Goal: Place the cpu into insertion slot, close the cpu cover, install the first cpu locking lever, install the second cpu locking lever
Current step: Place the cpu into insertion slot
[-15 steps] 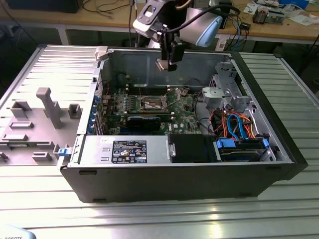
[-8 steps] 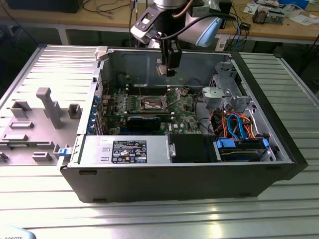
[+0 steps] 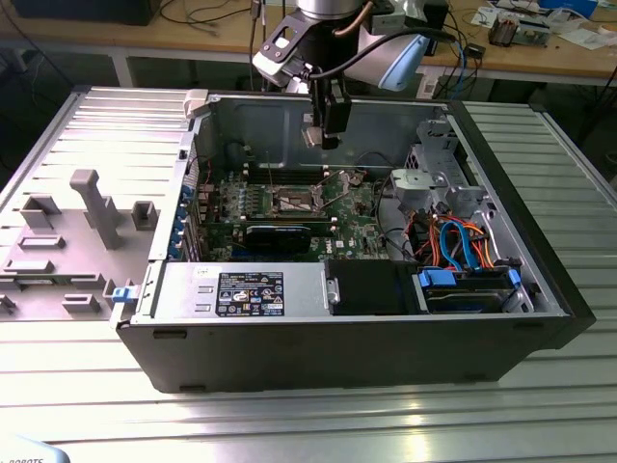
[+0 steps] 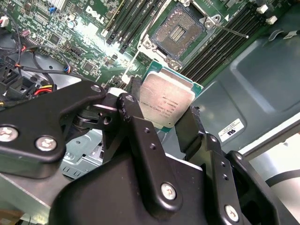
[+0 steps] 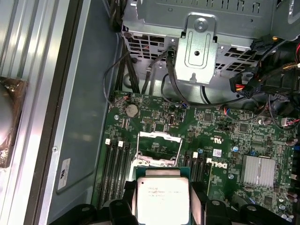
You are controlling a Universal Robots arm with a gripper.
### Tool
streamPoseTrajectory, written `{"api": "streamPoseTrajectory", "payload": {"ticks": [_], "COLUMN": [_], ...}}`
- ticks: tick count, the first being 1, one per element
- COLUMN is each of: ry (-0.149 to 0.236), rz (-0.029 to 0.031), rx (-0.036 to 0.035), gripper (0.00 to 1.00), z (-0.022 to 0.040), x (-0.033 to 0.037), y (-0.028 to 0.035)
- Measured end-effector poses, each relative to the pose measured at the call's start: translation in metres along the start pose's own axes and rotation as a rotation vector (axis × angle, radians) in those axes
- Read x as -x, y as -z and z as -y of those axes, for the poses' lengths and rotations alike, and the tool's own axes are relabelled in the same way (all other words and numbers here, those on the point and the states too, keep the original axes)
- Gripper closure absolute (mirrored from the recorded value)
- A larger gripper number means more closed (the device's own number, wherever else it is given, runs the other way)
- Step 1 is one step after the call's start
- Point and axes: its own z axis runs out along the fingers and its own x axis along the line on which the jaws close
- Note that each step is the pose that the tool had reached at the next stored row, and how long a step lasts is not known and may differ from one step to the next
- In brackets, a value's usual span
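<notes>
My gripper (image 3: 323, 130) hangs inside the open computer case, well above the green motherboard (image 3: 362, 227). It is shut on the cpu (image 4: 166, 103), a square chip with a silver top and thin green rim, clamped by its edges between the black fingers (image 4: 190, 126). Below it lies the insertion slot (image 4: 180, 33), a dark square socket with a silver border, uncovered. The first wrist view has the cpu (image 5: 161, 194) just short of the cpu cover (image 5: 159, 136), a silver frame standing open. A thin locking lever (image 4: 229, 29) sticks out beside the slot.
A silver drive cage (image 3: 439, 178) and orange and blue cables (image 3: 463, 241) fill the case at the exterior view's right. A black graphics card (image 3: 280, 236) and the power supply (image 3: 241, 289) lie in front of the slot. Long memory slots (image 4: 220, 44) flank it. A grey fixture tray (image 3: 77, 241) sits outside.
</notes>
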Motion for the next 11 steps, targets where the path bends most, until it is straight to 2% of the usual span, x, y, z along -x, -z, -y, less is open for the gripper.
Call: {"api": "streamPoseTrajectory", "payload": {"ticks": [11], "ry": [-0.007], "rz": [0.0006], "rx": [0.0001], "gripper": [0.46], "z": [0.0002], "x": [0.0000], "y": [-0.0023]}}
